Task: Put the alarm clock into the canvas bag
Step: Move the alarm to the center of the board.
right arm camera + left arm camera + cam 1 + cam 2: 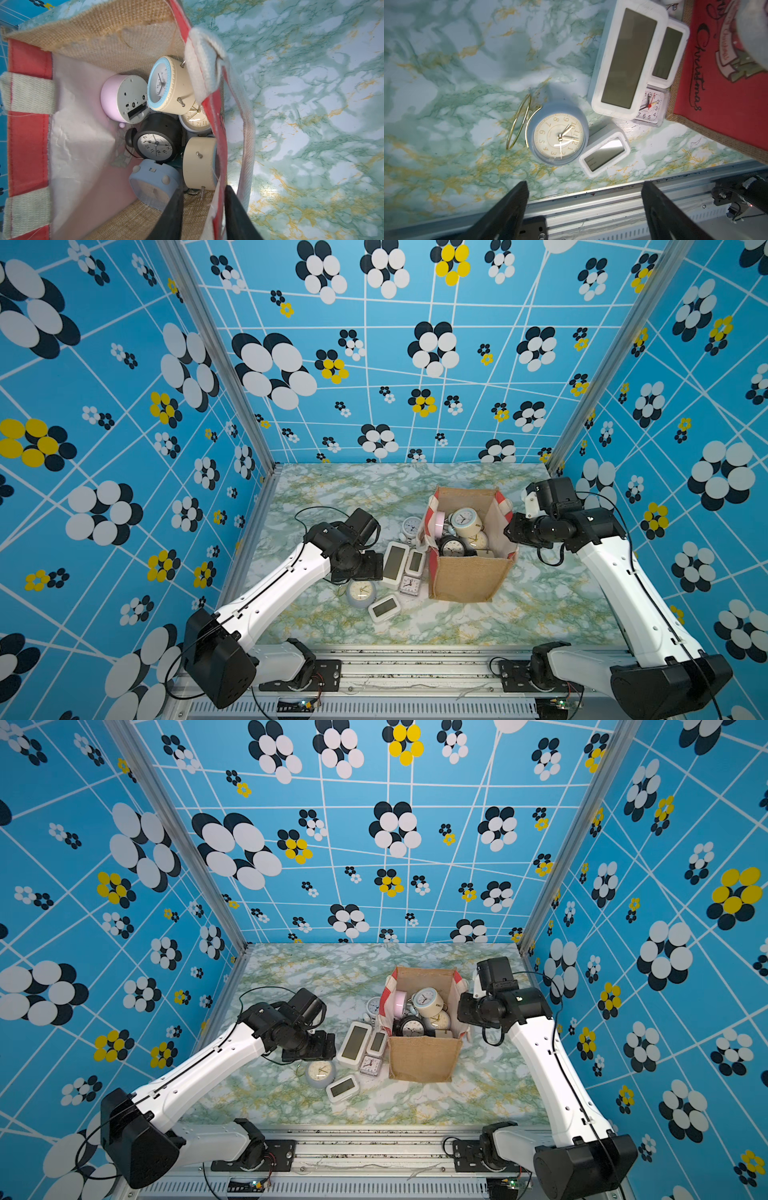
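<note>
The left gripper (584, 185) hangs wide and empty by the round alarm clock (361, 592), lying at 8 o'clock from the canvas bag (469, 576) whose wall the right gripper (203, 188) pinches; a skewed close could snag the digital clock (384, 608) touching it.

The left arm (274, 593) reaches in from the near-left base. Its white forearm slopes toward the middle, and the black wrist is bent so that the left gripper (584, 185) points downward. Its two black fingers (512, 207) stand wide apart with nothing between them.

The right arm (623, 585) rises from the near-right base and leans inward, its wrist turned toward the centre. The right gripper (204, 189) has its fingers set close, one on each side of a side wall of the canvas bag (124, 37), pinching it.
</note>
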